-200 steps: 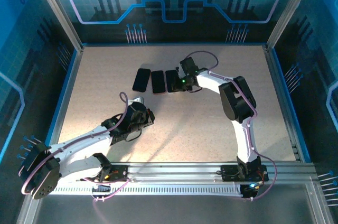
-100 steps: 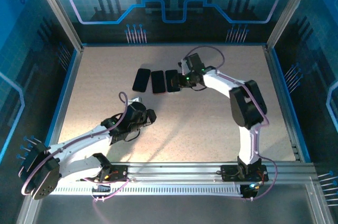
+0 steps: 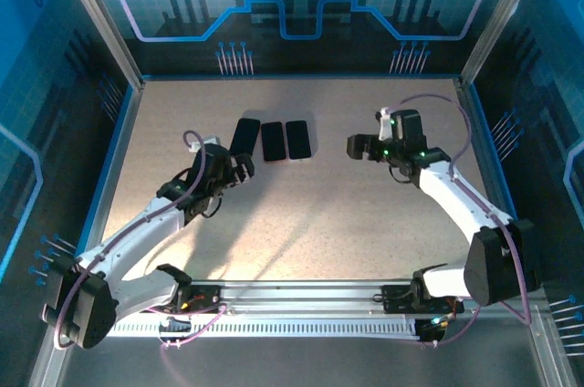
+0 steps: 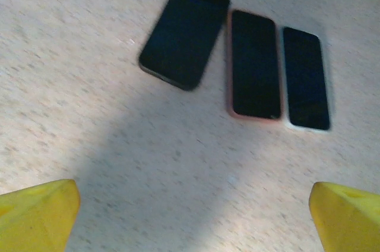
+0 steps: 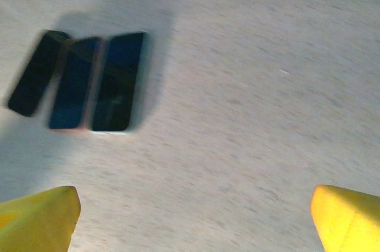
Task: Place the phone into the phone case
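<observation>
**A:** Quick rundown going left to right, where's everything sitting?

**B:** The left gripper (image 3: 239, 168) is well above the table (image 3: 319, 223), just near-side of the black phone (image 3: 245, 137). On its wrist cam the two yellow fingertips (image 4: 37, 215) are way out at the bottom corners, so they're spread wide with nothing between them. The phone lies ahead of them, not touching.

**A:** And the phone itself?

**B:** Flat, screen dark, tilted a bit so its far end leans right. Right beside it is a pink-rimmed slab (image 3: 273, 141), then a white-rimmed slab (image 3: 297, 140) snug against that one. Those two are lined up parallel and straight. Honestly can't tell which of them is the empty case, since they all just read as dark rectangles. The black one sits bare on the table, not inside anything.

**A:** Right side?

**B:** The right gripper (image 3: 356, 146) is well apart from the row, off to the right of the white-rimmed one. Same deal there: fingertips wide apart on its wrist cam, holding nothing, with the three slabs up in the far left corner and blurry.
</observation>
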You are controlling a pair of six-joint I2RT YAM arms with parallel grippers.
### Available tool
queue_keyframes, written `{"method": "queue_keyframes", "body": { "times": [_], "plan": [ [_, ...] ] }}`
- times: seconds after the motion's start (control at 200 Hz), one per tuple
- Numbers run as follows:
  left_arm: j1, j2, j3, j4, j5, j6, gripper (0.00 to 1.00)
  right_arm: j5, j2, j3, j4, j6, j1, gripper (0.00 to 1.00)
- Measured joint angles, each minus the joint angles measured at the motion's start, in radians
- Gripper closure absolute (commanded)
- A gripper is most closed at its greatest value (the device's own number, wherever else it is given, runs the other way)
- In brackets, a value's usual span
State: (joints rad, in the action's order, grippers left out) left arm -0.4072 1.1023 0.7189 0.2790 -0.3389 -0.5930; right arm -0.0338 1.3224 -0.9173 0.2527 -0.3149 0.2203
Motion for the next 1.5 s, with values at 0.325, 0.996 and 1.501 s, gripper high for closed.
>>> {"method": "queue_keyframes", "body": {
  "times": [0.325, 0.996, 1.501],
  "plan": [
    [0.167, 0.011, -0.051, -0.235, -0.040, 0.262, 0.00, 0.200, -0.131, 0.242, -0.118, 0.120, -0.119, 0.00],
    [0.336, 0.259, -0.188, -0.763, 0.151, 0.515, 0.01, 0.225, 0.085, 0.545, -0.970, 0.249, -0.146, 0.00],
    [0.374, 0.267, -0.193, -0.826, 0.220, 0.577, 0.00, 0.183, 0.208, 0.562, -1.161, 0.257, -0.156, 0.00]
  ]
}}
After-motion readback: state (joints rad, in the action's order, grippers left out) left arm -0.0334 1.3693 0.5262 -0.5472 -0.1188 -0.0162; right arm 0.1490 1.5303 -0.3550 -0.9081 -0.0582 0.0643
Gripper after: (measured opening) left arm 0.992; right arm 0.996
